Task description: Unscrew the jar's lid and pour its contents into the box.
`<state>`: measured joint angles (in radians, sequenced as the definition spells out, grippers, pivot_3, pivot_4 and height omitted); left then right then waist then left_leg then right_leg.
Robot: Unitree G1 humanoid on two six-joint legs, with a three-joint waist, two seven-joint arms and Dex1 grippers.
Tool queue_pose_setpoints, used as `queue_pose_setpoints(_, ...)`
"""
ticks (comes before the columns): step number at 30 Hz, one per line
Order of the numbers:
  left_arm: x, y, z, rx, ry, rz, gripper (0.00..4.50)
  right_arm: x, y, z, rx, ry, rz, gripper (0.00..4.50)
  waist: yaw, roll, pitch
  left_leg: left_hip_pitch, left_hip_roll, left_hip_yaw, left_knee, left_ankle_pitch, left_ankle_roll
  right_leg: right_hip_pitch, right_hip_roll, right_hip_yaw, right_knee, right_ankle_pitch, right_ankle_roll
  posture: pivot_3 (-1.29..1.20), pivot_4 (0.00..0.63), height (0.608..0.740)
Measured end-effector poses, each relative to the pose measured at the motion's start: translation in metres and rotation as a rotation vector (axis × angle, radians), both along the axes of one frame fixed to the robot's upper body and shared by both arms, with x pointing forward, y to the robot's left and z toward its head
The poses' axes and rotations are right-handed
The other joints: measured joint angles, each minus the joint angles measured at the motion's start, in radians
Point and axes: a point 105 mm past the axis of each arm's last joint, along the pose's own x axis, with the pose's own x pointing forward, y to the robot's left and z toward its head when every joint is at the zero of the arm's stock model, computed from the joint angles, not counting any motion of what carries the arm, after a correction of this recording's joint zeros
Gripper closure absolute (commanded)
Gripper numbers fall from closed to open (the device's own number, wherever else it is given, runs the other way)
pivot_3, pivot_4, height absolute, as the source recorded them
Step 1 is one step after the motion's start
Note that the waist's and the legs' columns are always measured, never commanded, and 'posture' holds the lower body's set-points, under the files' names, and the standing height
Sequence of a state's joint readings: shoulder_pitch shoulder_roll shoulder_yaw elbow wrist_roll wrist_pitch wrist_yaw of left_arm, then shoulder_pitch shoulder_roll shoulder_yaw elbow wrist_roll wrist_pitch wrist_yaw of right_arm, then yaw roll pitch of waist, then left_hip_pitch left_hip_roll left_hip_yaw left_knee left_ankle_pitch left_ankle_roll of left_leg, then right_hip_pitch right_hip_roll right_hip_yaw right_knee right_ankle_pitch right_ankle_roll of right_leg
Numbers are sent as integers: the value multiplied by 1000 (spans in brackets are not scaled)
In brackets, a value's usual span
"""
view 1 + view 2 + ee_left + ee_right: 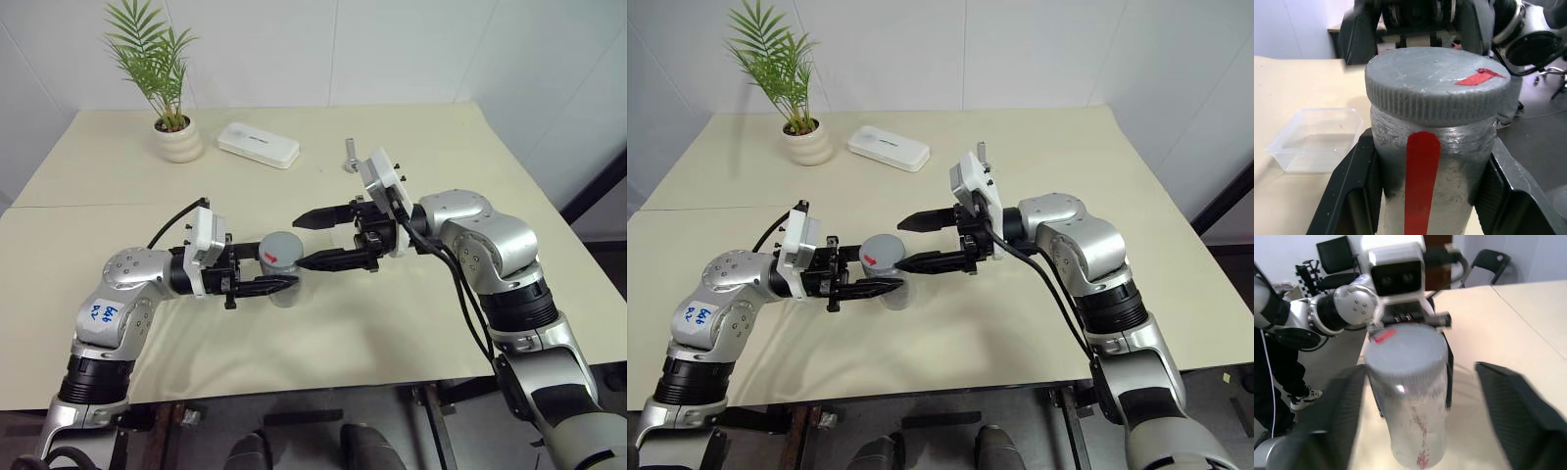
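Clamped in my left tool [266,285], the jar [1425,191] stands upright above the surface [411,323], its grey lid [1437,85] on, a red stripe on its side. My right tool [315,239] gapes wide around the lid without touching it. Beyond my left tool's fingers lies the clear box [1315,139]; contents I cannot make out.

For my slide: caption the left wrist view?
Left gripper clamps the jar, grey lid on, box beside.
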<state>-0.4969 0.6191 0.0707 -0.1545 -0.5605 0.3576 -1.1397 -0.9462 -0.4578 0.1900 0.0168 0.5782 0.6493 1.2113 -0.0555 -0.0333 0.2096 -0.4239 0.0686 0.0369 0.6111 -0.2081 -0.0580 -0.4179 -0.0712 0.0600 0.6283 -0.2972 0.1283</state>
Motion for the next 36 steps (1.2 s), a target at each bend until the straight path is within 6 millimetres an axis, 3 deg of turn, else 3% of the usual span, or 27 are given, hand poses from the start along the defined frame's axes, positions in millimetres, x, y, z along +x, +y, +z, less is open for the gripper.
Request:
queue_pose_setpoints(12,2,4,-1,2,4,36,2498,-14,18,16,103,-23,22,30,1,0,0,0,0,0,0,0,0,0,0,0,0,0,0,0,150,740)
queue_pose_setpoints(20,3,4,-2,1,22,47,2498,-10,39,1,50,-64,-7,30,1,0,0,0,0,0,0,0,0,0,0,0,1,0,0,0,150,740)
queue_pose_setpoints(36,4,6,1,-11,20,83,2498,4,43,1,73,-18,-40,30,2,0,0,0,0,0,0,0,0,0,0,0,1,0,0,0,150,740)
